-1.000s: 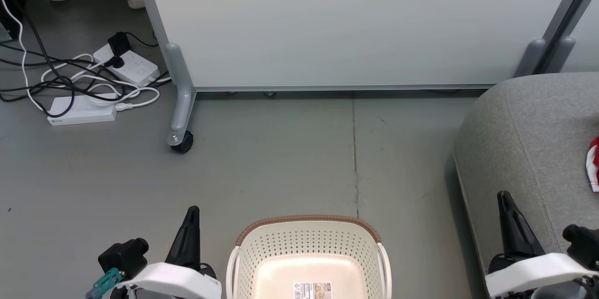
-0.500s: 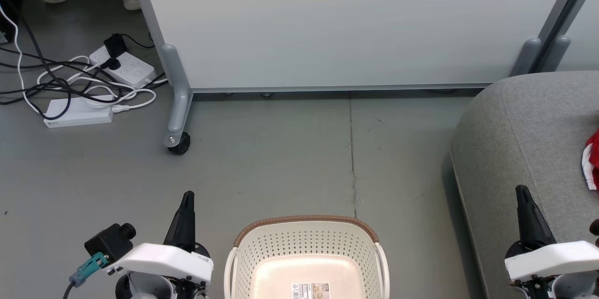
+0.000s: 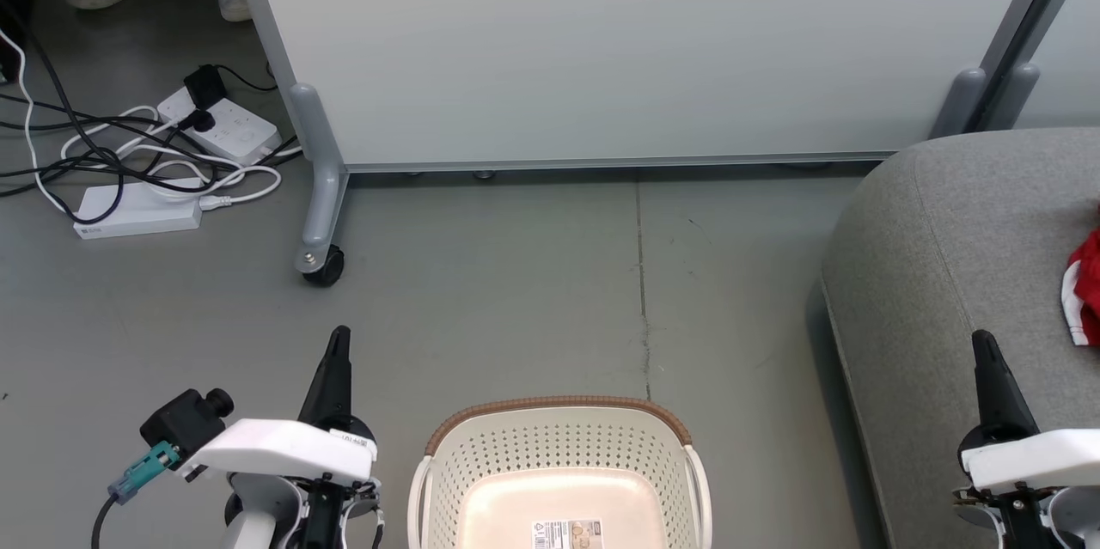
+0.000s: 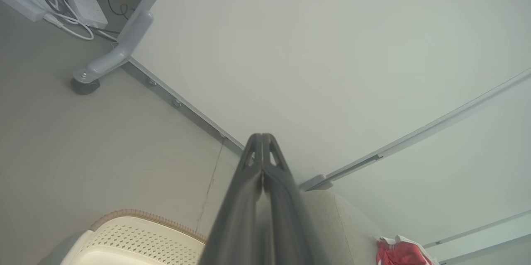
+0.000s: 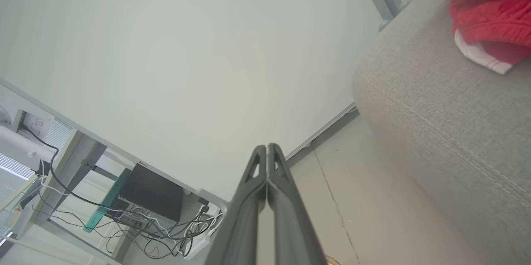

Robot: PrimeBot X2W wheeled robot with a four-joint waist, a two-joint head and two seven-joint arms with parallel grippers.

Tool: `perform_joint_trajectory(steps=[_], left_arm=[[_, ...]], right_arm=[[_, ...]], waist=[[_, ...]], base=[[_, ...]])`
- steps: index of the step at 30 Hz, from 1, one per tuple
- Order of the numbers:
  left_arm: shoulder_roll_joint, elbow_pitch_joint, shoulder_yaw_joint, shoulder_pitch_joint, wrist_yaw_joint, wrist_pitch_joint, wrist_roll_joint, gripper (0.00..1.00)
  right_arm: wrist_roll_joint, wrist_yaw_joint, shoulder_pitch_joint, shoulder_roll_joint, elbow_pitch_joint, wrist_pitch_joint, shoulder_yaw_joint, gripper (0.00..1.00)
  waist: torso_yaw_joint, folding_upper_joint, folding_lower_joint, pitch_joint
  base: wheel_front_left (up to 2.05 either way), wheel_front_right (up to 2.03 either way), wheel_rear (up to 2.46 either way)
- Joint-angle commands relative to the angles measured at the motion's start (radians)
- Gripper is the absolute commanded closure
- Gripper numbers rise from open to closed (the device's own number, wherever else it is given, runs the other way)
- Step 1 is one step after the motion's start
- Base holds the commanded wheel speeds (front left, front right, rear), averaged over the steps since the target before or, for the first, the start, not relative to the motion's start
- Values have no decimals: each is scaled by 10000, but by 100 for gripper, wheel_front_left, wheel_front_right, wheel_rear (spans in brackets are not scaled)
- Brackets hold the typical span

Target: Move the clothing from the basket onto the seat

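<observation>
- Clothing [image 3: 1084, 287], red with white trim, lies bunched on the grey seat [image 3: 954, 248], well in from its rounded corner and cut off by the head view's right edge.
- The white perforated basket [image 3: 557, 404] with a brown rim stands on the floor [image 3: 516, 274] left of the seat, apart from it. Its bare bottom shows a label [image 3: 567, 533].
- The left gripper [image 3: 338, 334] hangs left of the basket, its fingers pressed together on nothing.
- The right gripper [image 3: 980, 338] hangs over the seat, its fingers also pressed together, clear of the clothing.

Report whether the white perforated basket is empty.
Empty where visible: the white perforated plastic basket shows its bare floor and a label.
</observation>
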Motion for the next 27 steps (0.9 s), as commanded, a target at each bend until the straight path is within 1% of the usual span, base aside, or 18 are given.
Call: perform_joint_trajectory(steps=[1, 18, 27], left_arm=[[31, -49, 75, -346, -99, 70, -281, 100], [39, 315, 205, -912, -320, 438, -2041, 100], [44, 477, 263, -1150, -417, 592, -2770, 100]], right_arm=[[287, 5, -234, -43, -85, 119, -102, 100], [2158, 10, -565, -28, 193, 758, -687, 100], [2948, 10, -709, -20, 292, 1030, -939, 100]], waist=[[-6, 0, 0, -1], [-112, 0, 0, -16], [-162, 0, 0, -23]], base=[[0, 0, 0], [0, 0, 0], [0, 0, 0]])
